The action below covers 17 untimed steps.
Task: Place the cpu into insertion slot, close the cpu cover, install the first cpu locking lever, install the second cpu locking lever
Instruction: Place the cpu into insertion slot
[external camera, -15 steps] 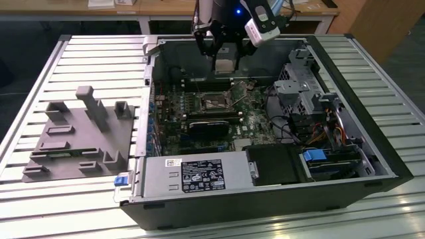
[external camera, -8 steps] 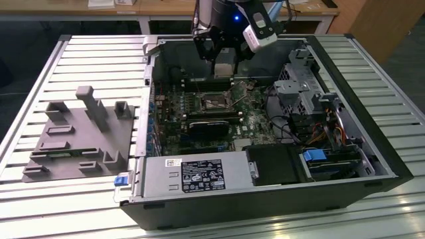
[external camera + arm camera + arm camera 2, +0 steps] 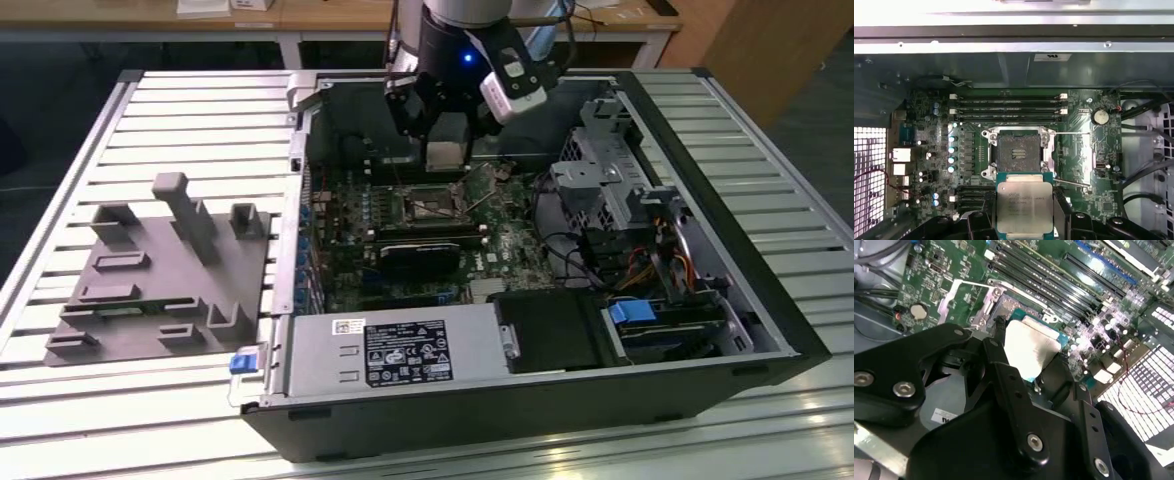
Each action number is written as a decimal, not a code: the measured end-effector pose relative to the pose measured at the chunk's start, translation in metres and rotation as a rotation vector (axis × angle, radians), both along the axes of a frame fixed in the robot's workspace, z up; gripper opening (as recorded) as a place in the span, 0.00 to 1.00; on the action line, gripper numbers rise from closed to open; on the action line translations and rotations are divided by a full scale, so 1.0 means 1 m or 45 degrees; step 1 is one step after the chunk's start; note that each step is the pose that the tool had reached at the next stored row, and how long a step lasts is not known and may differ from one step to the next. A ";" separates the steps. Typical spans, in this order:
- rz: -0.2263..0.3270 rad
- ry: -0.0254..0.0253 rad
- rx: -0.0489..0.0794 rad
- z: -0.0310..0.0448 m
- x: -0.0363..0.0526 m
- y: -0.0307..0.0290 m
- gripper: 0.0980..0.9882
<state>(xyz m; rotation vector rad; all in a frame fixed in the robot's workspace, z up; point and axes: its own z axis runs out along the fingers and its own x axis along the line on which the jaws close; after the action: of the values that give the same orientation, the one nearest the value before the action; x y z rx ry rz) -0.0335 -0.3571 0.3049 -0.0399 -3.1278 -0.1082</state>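
Hovering above the motherboard (image 3: 1079, 150) just beside the insertion slot (image 3: 1016, 152), the gripper (image 3: 1024, 212) has its fingers closed snug on two opposite edges of the cpu (image 3: 1024, 202). The slot's dark centre is showing, and the chip is clear of it.

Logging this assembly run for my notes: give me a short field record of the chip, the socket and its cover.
claw: shut on the small flat square silvery-tan metal-topped cpu
cpu position: held above the green motherboard, not seated
insertion slot: square dark-centred socket with silvery metal rim, empty
cpu cover: thin silvery metal frame plate, swung open
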 end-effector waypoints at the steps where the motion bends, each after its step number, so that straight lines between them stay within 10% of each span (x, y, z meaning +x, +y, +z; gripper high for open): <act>1: 0.000 -0.0001 -0.001 -0.0018 -0.0006 0.0008 0.49; 17: -0.024 -0.0029 -0.043 -0.0211 -0.0016 0.0132 0.49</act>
<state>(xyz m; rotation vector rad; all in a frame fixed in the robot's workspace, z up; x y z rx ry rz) -0.0351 -0.3439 0.2838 -0.0696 -3.1321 -0.0552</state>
